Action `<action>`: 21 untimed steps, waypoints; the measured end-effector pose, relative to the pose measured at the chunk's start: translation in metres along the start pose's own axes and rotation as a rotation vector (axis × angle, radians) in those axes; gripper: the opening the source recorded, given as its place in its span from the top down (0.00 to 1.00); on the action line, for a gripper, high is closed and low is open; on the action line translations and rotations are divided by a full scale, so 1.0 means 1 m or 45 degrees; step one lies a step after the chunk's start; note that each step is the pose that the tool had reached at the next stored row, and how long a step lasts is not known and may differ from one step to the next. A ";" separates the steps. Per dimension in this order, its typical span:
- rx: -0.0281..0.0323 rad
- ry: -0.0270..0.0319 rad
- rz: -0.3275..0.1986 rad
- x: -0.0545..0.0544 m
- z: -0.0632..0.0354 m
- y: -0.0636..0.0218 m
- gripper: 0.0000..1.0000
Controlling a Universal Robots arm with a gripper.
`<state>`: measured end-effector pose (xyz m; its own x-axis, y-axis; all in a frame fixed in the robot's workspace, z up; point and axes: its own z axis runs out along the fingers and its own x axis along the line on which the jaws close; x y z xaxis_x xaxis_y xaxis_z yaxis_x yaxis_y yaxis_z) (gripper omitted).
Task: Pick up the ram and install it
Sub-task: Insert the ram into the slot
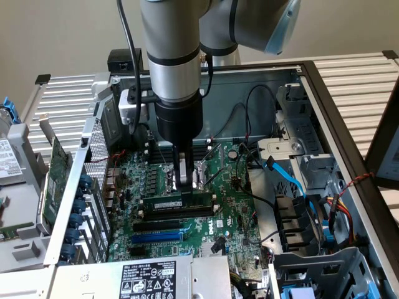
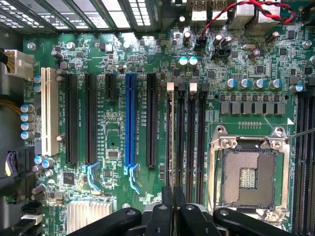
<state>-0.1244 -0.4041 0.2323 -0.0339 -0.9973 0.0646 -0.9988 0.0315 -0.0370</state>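
Open grey metal PC case [image 1: 324, 93], green motherboard [image 1: 234, 205] inside. Silver-grey robot arm [image 1: 171, 56] stands vertical over the board. Long narrow green ram stick [image 1: 177, 204] [image 2: 171, 132] sits on edge in a black memory slot w/ white end clips. Black pincer [image 1: 182, 187] [image 2: 173, 189]: fingers pressed together at ram's top edge.

The ram [image 2: 171, 132] section clamped inside the gripper [image 2: 173, 192] is hidden; its label text is too small to read.
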 end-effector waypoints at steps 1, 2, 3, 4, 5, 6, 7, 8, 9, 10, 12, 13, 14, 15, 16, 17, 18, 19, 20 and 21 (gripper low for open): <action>0.0000 0.0000 0.000 0.000 0.0001 0.0000 0.87; 0.0001 -0.0001 0.001 0.001 0.0002 -0.0001 0.87; 0.0000 0.0000 0.001 0.001 0.0002 -0.0001 0.87; 0.0000 0.0000 0.001 0.001 0.0003 -0.0001 0.87; -0.0002 0.0002 0.001 0.001 0.0003 -0.0001 0.87; -0.0002 0.0003 0.001 0.001 0.0005 0.0000 0.87; -0.0002 0.0002 0.001 0.001 0.0008 0.0000 0.87; -0.0001 0.0001 0.002 0.001 0.0012 0.0000 0.87; -0.0002 0.0002 0.002 0.001 0.0015 0.0000 0.87; -0.0002 0.0003 0.002 0.001 0.0018 0.0000 0.87; -0.0003 0.0003 0.002 0.001 0.0024 0.0000 0.87; -0.0003 0.0004 0.002 0.001 0.0025 0.0000 0.87; -0.0002 0.0002 0.002 0.001 0.0026 0.0001 0.87; 0.0000 0.0001 0.002 0.001 0.0027 0.0002 0.87; 0.0000 0.0000 0.002 0.001 0.0027 0.0003 0.87; -0.0001 0.0000 0.003 0.001 0.0027 0.0004 0.87; -0.0002 0.0001 0.003 0.001 0.0027 0.0005 0.87; -0.0003 0.0002 0.004 0.001 0.0026 0.0006 0.87; -0.0003 0.0002 0.005 0.001 0.0027 0.0007 0.87; -0.0004 0.0002 0.006 0.002 0.0027 0.0007 0.87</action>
<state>-0.1250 -0.4059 0.2297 -0.0385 -0.9972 0.0646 -0.9987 0.0362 -0.0371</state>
